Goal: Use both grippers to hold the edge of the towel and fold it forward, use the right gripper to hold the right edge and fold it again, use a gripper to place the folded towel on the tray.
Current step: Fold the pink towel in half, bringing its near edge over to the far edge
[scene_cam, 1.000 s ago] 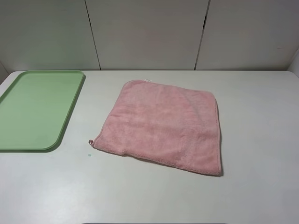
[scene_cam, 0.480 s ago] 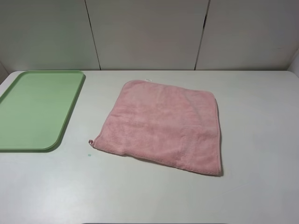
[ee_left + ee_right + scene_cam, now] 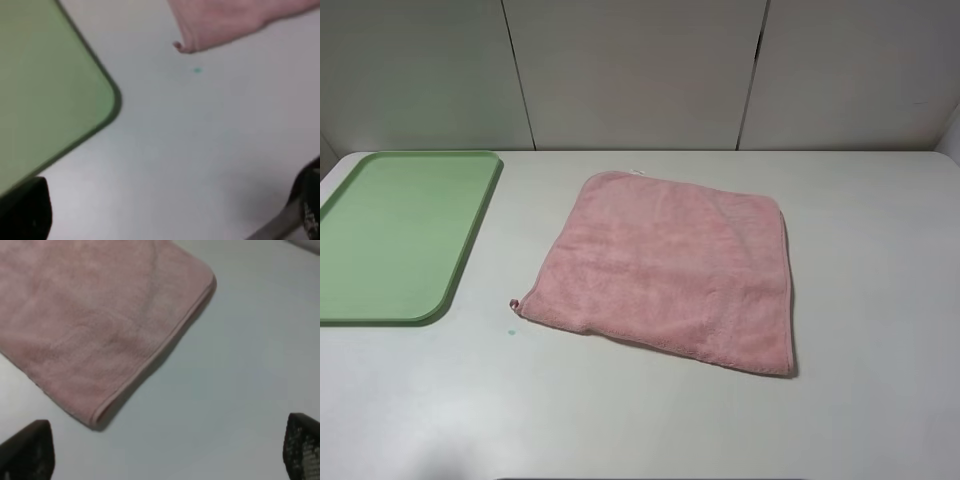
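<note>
The pink towel [image 3: 670,265] lies flat on the white table, right of centre, with its corner loop [image 3: 514,304] at the near left. Its hem [image 3: 787,290] runs down the right side. The light green tray [image 3: 400,240] lies at the far left with nothing on it. Neither gripper shows in the exterior high view. In the left wrist view the left gripper [image 3: 165,210] is open and empty over bare table, between the tray's corner [image 3: 45,75] and the towel's loop corner [image 3: 177,46]. In the right wrist view the right gripper [image 3: 165,450] is open and empty, just off the towel's near right corner [image 3: 90,320].
A small teal speck [image 3: 510,332] marks the table just in front of the loop corner. A pale panelled wall [image 3: 640,70] stands behind the table's far edge. Bare table [image 3: 880,300] lies to the right of the towel.
</note>
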